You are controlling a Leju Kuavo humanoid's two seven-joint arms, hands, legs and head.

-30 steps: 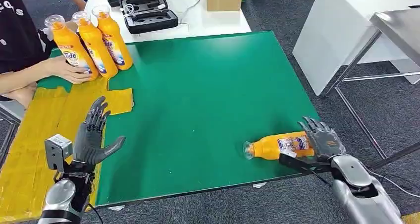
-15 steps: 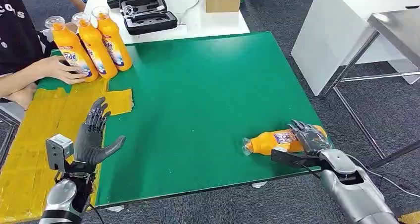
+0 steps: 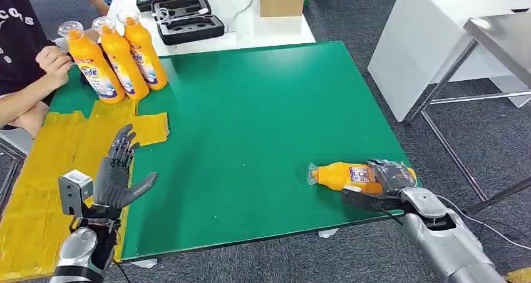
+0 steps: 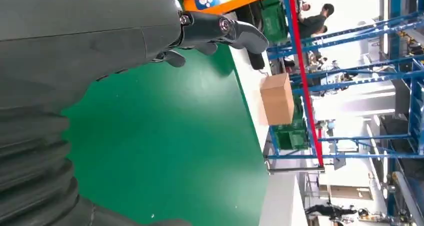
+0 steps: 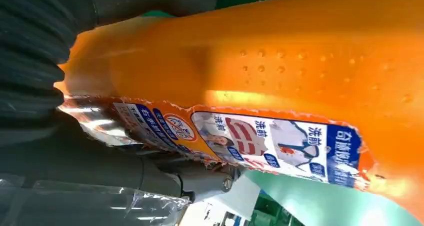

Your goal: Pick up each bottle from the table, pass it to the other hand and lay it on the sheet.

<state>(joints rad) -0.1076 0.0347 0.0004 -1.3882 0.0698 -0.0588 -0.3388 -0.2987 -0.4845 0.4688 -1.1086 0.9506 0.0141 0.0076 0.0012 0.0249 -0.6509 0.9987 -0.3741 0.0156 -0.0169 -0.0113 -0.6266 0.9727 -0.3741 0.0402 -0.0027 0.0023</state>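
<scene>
The right hand [image 3: 392, 174] grips the lying orange bottle [image 3: 343, 175] on the green surface [image 3: 250, 126]. The left hand [image 3: 118, 170] holds nothing, fingers spread.

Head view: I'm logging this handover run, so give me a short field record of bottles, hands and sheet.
lying bottle: on its side near the green table's right front corner
right hand: wrapped over the lying bottle
left hand: raised, holding nothing, fingers spread
standing bottles: three upright at the far left
sheet: yellow, on the left, bare
person's hand: beside the standing bottles
</scene>
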